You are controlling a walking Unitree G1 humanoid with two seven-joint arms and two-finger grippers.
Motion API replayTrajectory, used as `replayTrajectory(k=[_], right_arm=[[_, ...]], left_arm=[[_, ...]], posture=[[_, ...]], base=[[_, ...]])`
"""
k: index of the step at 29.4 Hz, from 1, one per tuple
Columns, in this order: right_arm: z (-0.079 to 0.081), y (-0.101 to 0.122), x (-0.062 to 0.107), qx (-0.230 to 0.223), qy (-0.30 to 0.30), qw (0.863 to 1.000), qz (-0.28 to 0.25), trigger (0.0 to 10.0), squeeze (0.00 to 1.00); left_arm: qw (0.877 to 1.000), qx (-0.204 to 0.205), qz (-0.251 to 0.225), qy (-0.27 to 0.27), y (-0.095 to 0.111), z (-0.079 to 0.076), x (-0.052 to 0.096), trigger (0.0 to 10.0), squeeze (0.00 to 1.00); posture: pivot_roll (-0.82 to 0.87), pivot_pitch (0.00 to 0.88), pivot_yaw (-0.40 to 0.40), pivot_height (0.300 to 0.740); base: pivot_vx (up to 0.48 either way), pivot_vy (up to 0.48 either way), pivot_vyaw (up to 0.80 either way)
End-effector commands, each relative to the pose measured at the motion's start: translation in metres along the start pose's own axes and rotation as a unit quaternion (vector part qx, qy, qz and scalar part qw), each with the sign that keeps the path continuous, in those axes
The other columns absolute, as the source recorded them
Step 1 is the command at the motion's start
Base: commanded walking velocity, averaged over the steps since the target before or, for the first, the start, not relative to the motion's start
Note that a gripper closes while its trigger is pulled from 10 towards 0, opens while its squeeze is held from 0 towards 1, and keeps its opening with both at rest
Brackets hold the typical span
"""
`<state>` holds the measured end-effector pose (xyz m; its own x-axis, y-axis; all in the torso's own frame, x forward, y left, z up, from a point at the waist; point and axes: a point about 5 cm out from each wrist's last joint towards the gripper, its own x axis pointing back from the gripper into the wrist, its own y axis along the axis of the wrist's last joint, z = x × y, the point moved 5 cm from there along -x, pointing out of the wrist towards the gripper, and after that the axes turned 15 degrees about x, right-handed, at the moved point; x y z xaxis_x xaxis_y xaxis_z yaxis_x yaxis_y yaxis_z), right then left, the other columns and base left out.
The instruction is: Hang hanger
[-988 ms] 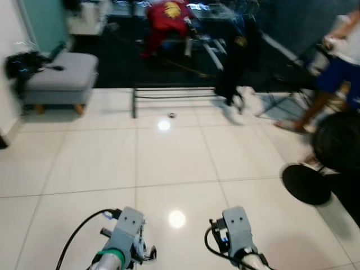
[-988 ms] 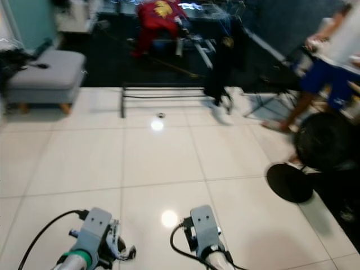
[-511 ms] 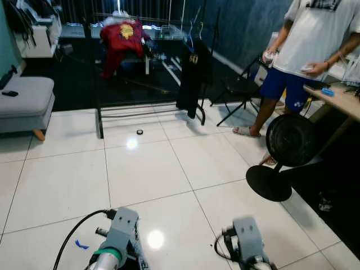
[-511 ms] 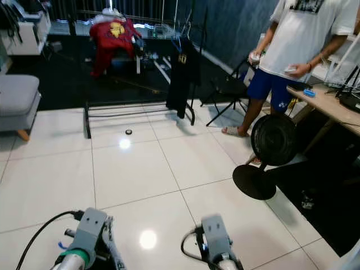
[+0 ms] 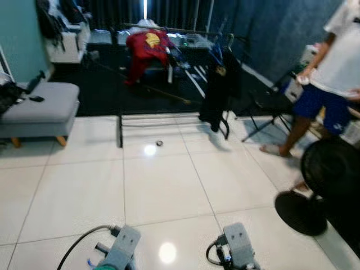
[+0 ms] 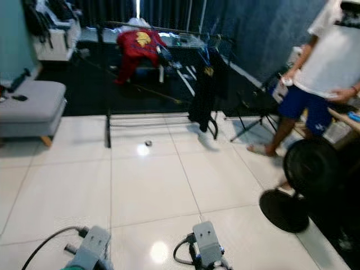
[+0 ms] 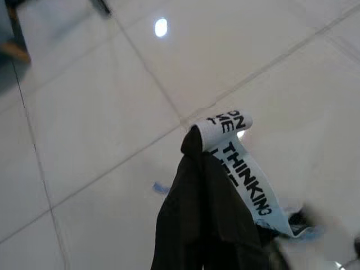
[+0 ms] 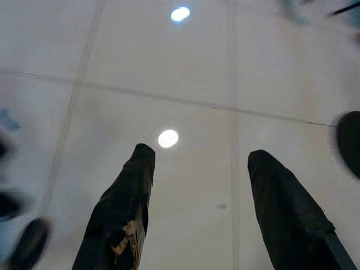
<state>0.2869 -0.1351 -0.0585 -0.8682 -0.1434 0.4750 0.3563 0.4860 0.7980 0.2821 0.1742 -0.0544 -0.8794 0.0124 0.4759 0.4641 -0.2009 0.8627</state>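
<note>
The left claw (image 7: 216, 185) grips a white strap with black lettering, the right claw (image 8: 197, 208) gapes empty, and the clothes rack (image 5: 169, 34) stands well ahead across the floor (image 5: 163, 185).

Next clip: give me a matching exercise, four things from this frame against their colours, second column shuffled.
Things:
1. garment draped behind the rack
2. footstool
3. person's shorts
4. standing fan

Colours:
A. black
B. grey
C. red
D. blue

Pairs: 1-C, 2-B, 3-D, 4-A
</note>
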Motion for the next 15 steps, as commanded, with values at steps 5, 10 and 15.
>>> replayTrajectory(k=[5,10,15], right_arm=[[0.0,-0.051,0.018,0.005,0.006,0.996,0.089,10.0,0.0],[0.001,-0.06,0.023,0.001,0.004,0.995,0.101,10.0,0.0],[-0.006,-0.057,0.022,-0.037,-0.021,0.995,0.093,10.0,0.0]], left_arm=[[0.999,-0.014,0.007,-0.032,-0.003,-0.019,-0.001,10.0,0.0],[0.998,-0.043,0.018,-0.05,-0.007,-0.027,-0.003,10.0,0.0],[0.997,-0.047,0.042,-0.051,-0.02,-0.023,-0.001,10.0,0.0]], posture=[[-0.13,0.004,-0.02,0.74],[-0.17,0.013,-0.003,0.74],[-0.2,0.021,0.011,0.74]], base=[[0.277,0.0,0.0],[0.277,0.0,0.0],[0.283,0.0,0.0]])
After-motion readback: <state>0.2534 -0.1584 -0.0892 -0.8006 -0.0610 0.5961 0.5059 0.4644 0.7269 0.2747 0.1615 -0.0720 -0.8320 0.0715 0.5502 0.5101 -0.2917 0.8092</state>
